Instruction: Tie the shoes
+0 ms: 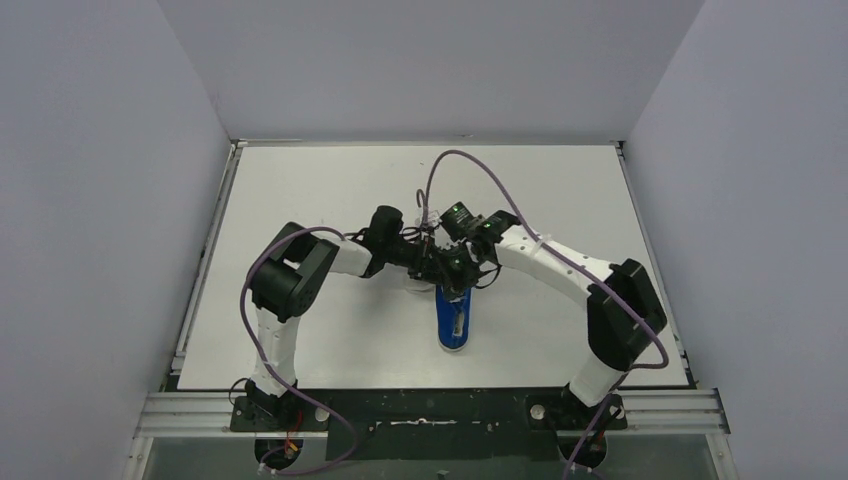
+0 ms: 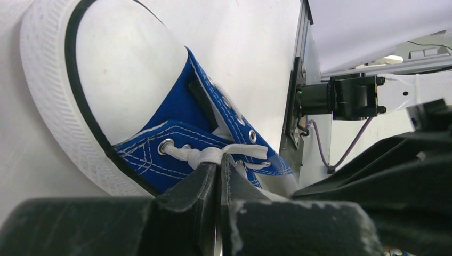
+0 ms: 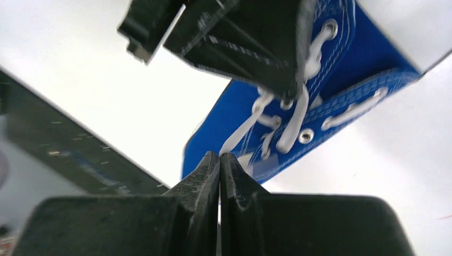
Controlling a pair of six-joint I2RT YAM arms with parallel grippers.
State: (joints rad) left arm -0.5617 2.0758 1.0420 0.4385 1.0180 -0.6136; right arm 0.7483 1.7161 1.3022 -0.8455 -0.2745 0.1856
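**Top view.** The sneaker (image 1: 455, 320) is lying on the white table (image 1: 300, 200), just right of centre, with its toe pointing to 12 o'clock away from my bases. Both my arms are meeting over its far end at 12 o'clock, one per lace side.

**Left wrist.** My left gripper (image 2: 219, 170) is sitting fully closed and pinching the lace (image 2: 205, 156) just beside the eyelet at 9 o'clock. The toe cap (image 2: 122, 69) is filling the 11 o'clock corner. I judge I am anchoring here so the lacing stays taut.

**Right wrist.** My right gripper (image 3: 219, 160) is sitting fully closed too. A lace strand (image 3: 242, 130) is running from the eyelets down into my tips, so it looks pinched. The left gripper's dark body is crowding 12 o'clock. I am probably drawing this strand out for the first crossing.
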